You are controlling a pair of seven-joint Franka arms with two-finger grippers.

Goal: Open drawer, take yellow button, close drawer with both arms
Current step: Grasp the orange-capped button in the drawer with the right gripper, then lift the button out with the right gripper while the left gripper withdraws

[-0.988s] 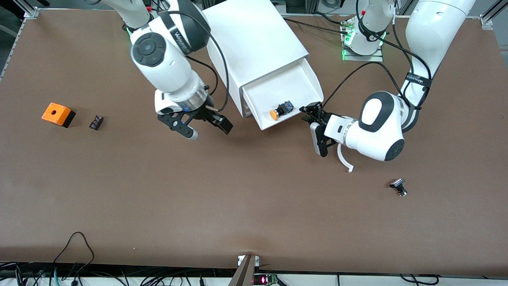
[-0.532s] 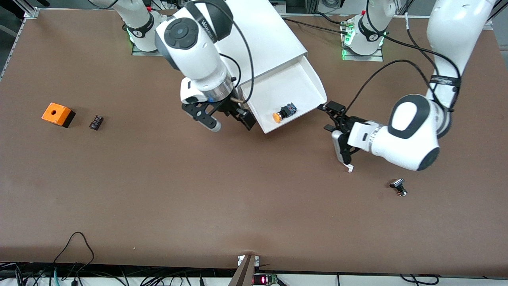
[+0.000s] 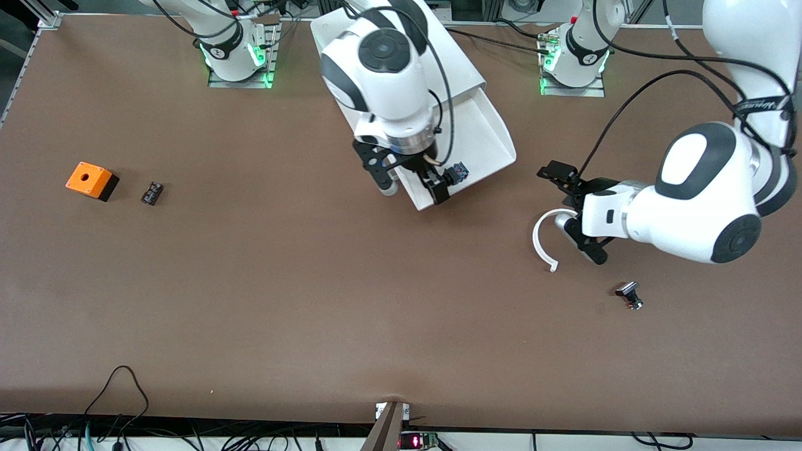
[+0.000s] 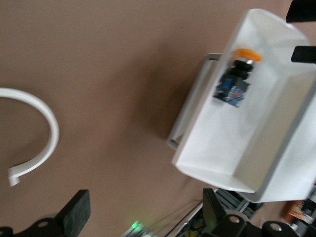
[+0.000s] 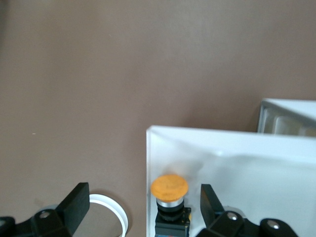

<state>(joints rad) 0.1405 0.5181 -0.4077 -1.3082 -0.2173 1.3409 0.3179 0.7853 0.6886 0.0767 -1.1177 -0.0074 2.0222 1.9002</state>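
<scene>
Our right hand [image 3: 410, 186] has swung in over the pulled-out drawer [image 3: 495, 141], fingers spread above the button [image 5: 169, 190] near the drawer's sloped front. Our left hand [image 3: 573, 213], now released, has backed off toward its end of the tabletop [image 3: 250, 300], so picking comes next.

Button [image 3: 458, 170] cap hidden beneath right gripper [image 3: 413, 185]

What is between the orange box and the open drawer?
Front view: a small black part beside the orange box, then bare brown table up to the drawer.
</scene>
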